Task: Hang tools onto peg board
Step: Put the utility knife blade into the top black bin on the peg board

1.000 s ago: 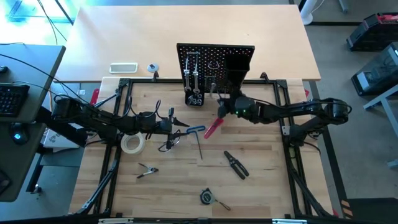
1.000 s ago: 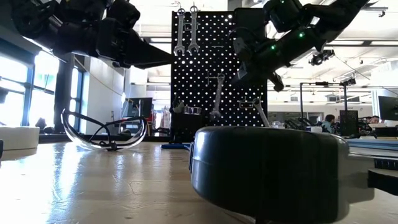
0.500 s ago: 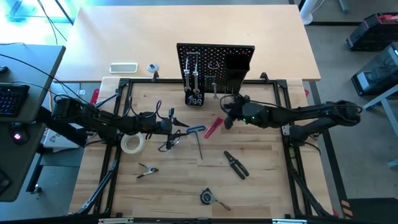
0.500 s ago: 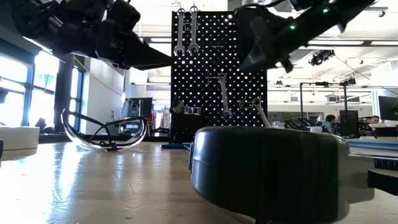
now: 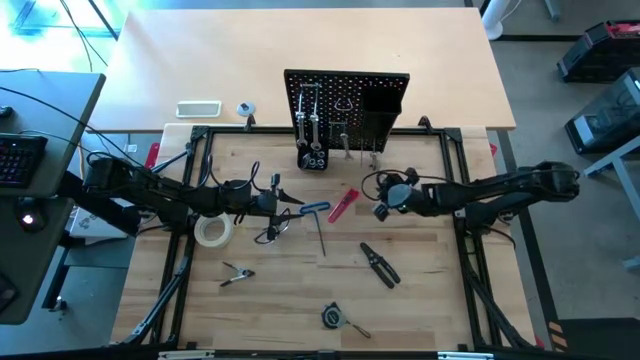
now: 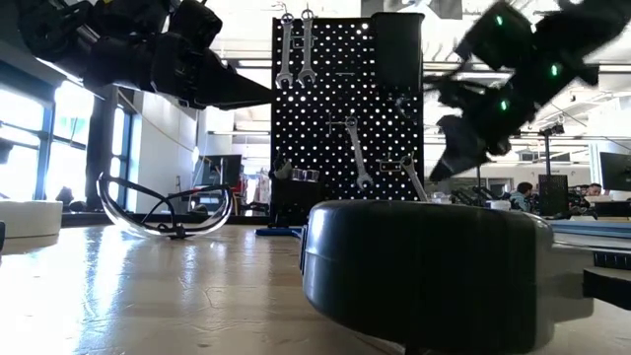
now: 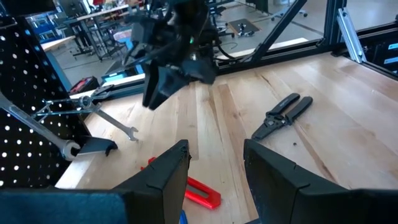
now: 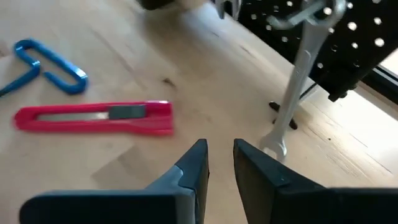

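The black peg board [image 5: 345,100] stands upright at the far middle of the table. Silver wrenches [image 6: 296,49] hang on its hooks. One wrench [image 8: 298,81] hangs low from a hook. My right gripper [image 5: 383,207] is open and empty, in front of the board and to its right, to the right of the red-handled tool [image 8: 93,118]. My left gripper [image 5: 297,203] is open and empty above the blue-handled hex key [image 5: 318,212]. The clear glasses [image 5: 272,232] and the pale tape roll [image 5: 212,230] lie near it.
Black-handled pliers [image 5: 380,263] lie at the near right. A small spring clamp lies at the near left. A tape measure [image 5: 333,317] sits by the near edge. A white tray [image 5: 198,108] lies beyond the frame at the far left.
My right gripper has drawn back from the peg board toward the table's near and right edges and has come lower. The low wrench on the board has swung at its lower end and now hangs tilted from its hook.
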Motion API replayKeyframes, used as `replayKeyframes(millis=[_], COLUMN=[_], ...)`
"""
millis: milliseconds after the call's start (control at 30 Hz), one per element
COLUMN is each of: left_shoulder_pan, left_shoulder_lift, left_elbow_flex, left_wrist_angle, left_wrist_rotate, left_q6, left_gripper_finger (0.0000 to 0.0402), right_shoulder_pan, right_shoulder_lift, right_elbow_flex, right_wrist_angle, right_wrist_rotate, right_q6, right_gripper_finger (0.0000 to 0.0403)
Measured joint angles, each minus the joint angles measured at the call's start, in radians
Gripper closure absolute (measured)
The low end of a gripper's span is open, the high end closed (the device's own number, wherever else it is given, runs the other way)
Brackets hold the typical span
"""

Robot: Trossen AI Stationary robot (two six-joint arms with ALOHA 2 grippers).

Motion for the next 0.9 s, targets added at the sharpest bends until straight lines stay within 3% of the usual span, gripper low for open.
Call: replayKeyframes(millis=[300,767,900], left_shoulder_pan=[0.000,0.000,0.000], left_shoulder_lift=[0.000,0.000,0.000], left_elbow_flex=[0.000,0.000,0.000], left_wrist_angle=[-0.007,0.005,-0.011], left_wrist_rotate=[0.000,0.000,0.000], left_q6=[-0.001,-0.017,-0.018], left_gripper_finger=[0.0257,0.0257,0.0257], right_shoulder_pan=[-0.141,-0.326,-0.334], right_shoulder_lift=[0.000,0.000,0.000], right_elbow_flex=[-0.203,-0.208,-0.208], right_wrist_angle=[0.440,0.524,0.521], right_wrist_rotate=[-0.084,-0.301,-0.312], right_q6=[-0.131,-0.252,-0.241], right_gripper_finger=[0.0331,0.0331,0.0331])
